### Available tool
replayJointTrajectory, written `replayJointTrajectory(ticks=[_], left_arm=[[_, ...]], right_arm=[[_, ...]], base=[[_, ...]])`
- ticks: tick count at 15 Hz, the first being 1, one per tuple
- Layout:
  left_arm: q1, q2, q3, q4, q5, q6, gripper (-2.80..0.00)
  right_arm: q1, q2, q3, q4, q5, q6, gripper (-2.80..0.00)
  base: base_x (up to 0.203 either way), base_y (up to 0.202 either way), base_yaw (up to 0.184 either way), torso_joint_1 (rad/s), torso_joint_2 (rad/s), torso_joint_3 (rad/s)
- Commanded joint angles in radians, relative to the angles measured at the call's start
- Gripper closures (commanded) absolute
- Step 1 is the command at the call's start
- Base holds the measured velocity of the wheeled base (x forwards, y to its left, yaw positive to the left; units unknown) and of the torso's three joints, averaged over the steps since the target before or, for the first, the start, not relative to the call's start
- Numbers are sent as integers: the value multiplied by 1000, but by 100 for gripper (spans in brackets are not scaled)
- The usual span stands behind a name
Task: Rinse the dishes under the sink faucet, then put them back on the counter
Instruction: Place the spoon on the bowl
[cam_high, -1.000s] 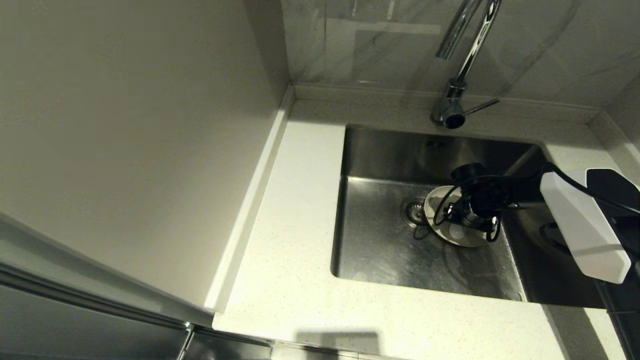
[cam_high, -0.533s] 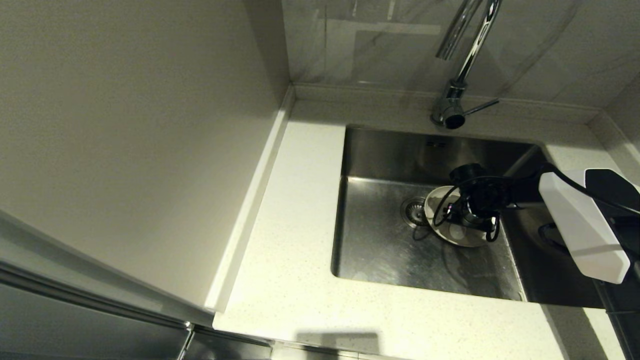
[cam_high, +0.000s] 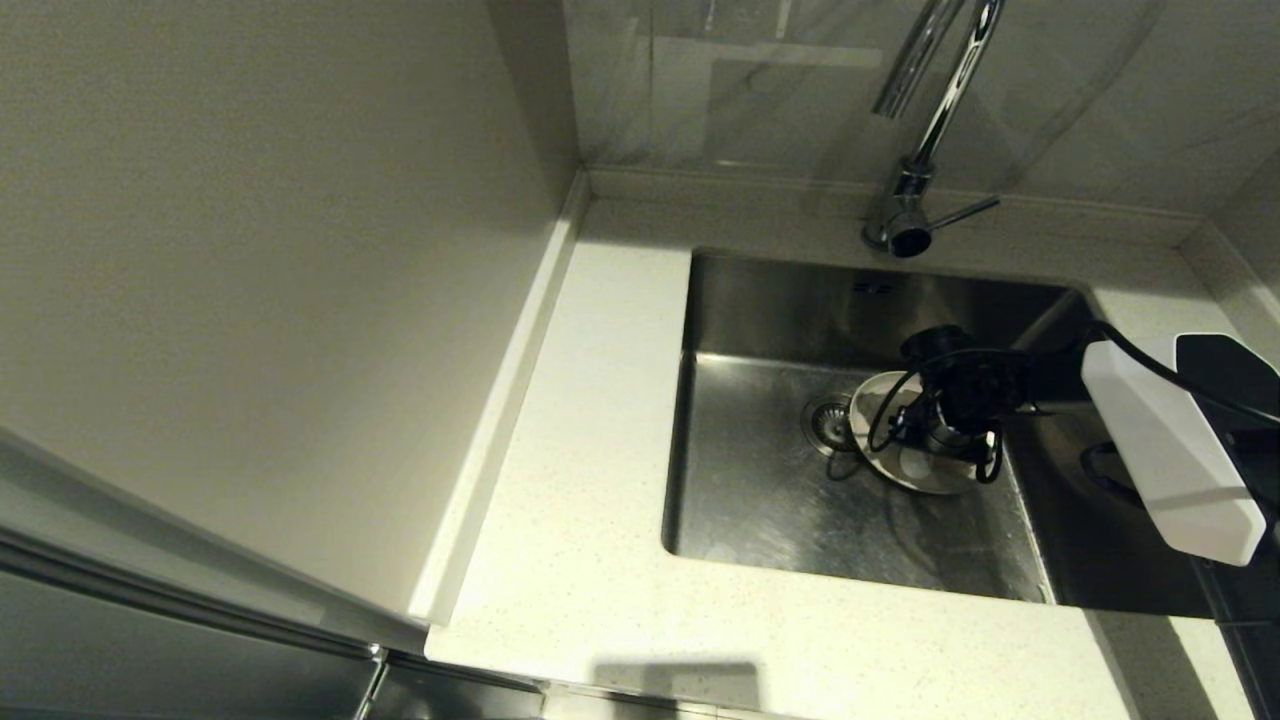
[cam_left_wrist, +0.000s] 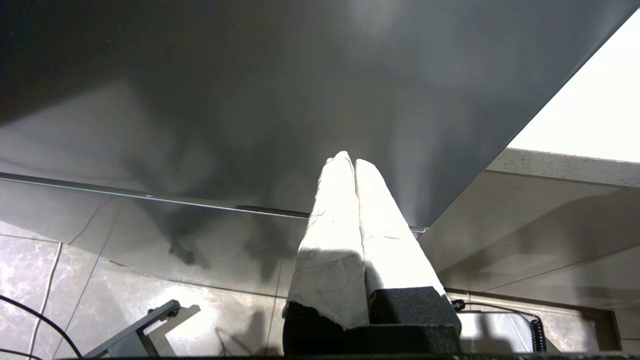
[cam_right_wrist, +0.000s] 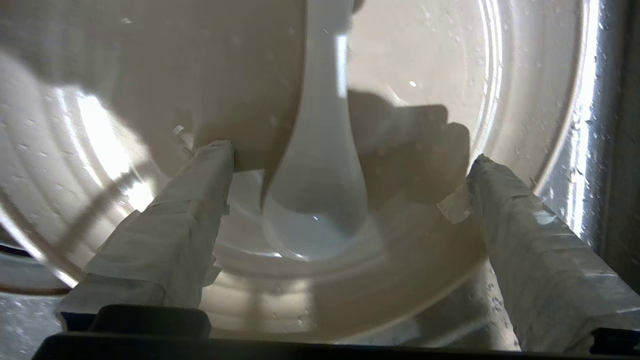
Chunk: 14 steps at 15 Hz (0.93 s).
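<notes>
The right pincer (cam_high: 925, 435) is lowered into the square stainless steel sink (cam_high: 770, 500), directly over the shallow cream round plate (cam_high: 905, 470), which lies on the basin floor just beside the round drain strainer (cam_high: 825, 422). In the right wrist view its two tape-wrapped fingers (cam_right_wrist: 170, 230) stand wide apart, clamped on nothing. The white spoon (cam_right_wrist: 317, 200) lies between them, its scoop resting on the plate. Water droplets dot the plate surface.

The tall chrome gooseneck faucet (cam_high: 925, 130) rises behind the sink. The off-white speckled stone bench (cam_high: 590, 500) surrounds the basin.

The left pincer (cam_left_wrist: 350, 167) is parked below bench level, its fingers pressed together and holding nothing.
</notes>
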Motion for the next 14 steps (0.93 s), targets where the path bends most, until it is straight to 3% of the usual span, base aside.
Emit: replayJointTrajectory(ticks=[1,11,12,14], left_arm=[[0,-3,0,0,0,-1,0],[0,-3,0,0,0,-1,0],[0,-3,0,0,0,-1,0],[0,-3,0,0,0,-1,0]], right_arm=[[1,-4,7,11,-4,3,-280],[5,-6,13,14,6,14,-280],[5,-5,13,15,6,13,0],[10,0,8,15,6,13,0]], base=[[0,0,0,0,0,0],[0,0,0,0,0,0],[0,0,0,0,0,0],[0,0,0,0,0,0]])
